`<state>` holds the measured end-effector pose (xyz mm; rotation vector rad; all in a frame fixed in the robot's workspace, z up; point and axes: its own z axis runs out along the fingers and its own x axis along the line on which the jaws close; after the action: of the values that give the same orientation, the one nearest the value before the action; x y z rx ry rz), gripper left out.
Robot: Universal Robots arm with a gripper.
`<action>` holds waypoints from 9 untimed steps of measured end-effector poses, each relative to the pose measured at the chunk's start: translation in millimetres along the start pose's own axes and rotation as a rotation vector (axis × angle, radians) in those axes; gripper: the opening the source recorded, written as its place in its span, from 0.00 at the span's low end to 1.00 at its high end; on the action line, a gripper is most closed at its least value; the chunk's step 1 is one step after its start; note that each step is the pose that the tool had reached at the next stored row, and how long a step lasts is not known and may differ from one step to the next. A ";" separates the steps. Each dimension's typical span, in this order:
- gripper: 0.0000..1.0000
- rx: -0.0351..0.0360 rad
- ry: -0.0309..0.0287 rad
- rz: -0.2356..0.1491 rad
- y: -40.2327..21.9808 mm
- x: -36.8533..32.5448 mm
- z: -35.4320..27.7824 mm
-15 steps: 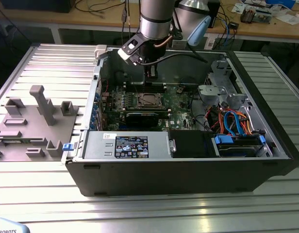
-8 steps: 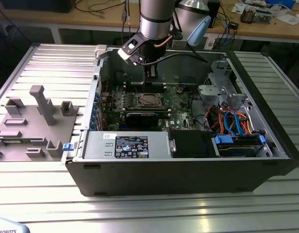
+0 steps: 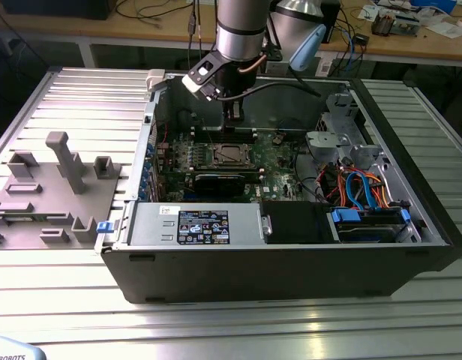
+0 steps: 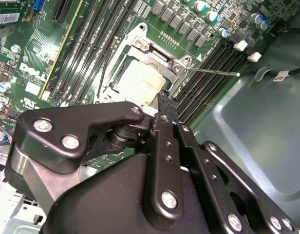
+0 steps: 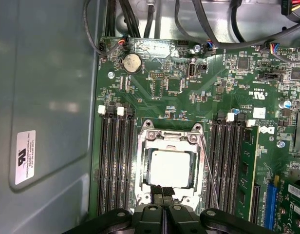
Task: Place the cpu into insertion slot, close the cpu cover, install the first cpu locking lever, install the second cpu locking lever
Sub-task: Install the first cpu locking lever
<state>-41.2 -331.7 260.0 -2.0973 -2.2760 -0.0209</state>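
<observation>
While one gripper [image 5: 160,190], its fingers pressed together on nothing, hangs just beside the cover's edge, one cpu [image 5: 170,166] lies on the motherboard [image 5: 179,92] under one lowered cpu cover [image 5: 149,140]. One computer case [image 3: 291,277] rests on a ribbed metal table [image 3: 66,315]; one cluttered wooden bench [image 3: 441,49] stands far behind.

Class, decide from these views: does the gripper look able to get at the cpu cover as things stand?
Probably yes. The gripper sits right at the edge of the cpu cover, with nothing between them, and the memory slots beside the cover lie low.
</observation>
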 end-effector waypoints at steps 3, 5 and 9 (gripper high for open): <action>0.11 0.0018 -0.0009 -0.042 0.0 0.0 0.0; 0.11 0.0039 -0.0019 -0.091 0.0 0.0 0.1; 0.11 0.0060 -0.0029 -0.140 0.0 0.0 0.1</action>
<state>-41.2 -331.7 259.9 -1.9321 -2.4168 -0.0160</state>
